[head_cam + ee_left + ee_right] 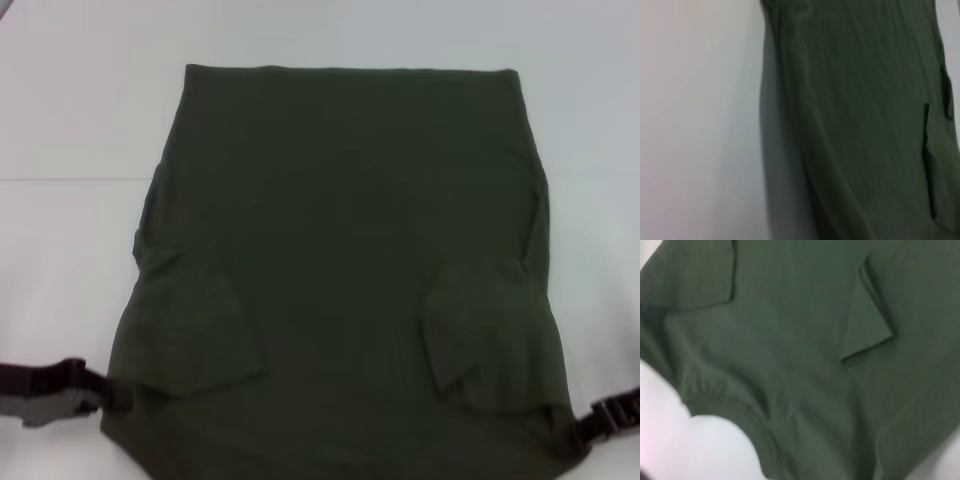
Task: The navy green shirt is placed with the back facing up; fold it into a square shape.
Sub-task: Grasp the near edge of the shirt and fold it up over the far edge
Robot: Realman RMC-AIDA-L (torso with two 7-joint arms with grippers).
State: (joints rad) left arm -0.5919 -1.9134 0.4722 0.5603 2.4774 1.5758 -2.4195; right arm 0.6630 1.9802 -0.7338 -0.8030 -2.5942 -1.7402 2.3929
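1. The left gripper (112, 397) sits at the near left of the white table (70, 110), its dark fingertips touching the near left corner of the navy green shirt (340, 250). Its claw is clamped on the cloth.
2. The shirt lies spread across the middle of the table, plain back up, with its straight far edge running side to side and its near part reaching toward the robot.
3. The left sleeve (195, 335) is folded inward onto the body of the shirt, forming a flap near the left edge.
4. The right sleeve (480, 345) is likewise folded inward, lying as a flap near the right edge.
5. In the right wrist view the curved, ribbed neckline (727, 407) shows, with bare table beside it.
6. The right gripper (588, 428) is at the near right, at the shirt's near right corner; its claw is clamped on the cloth.
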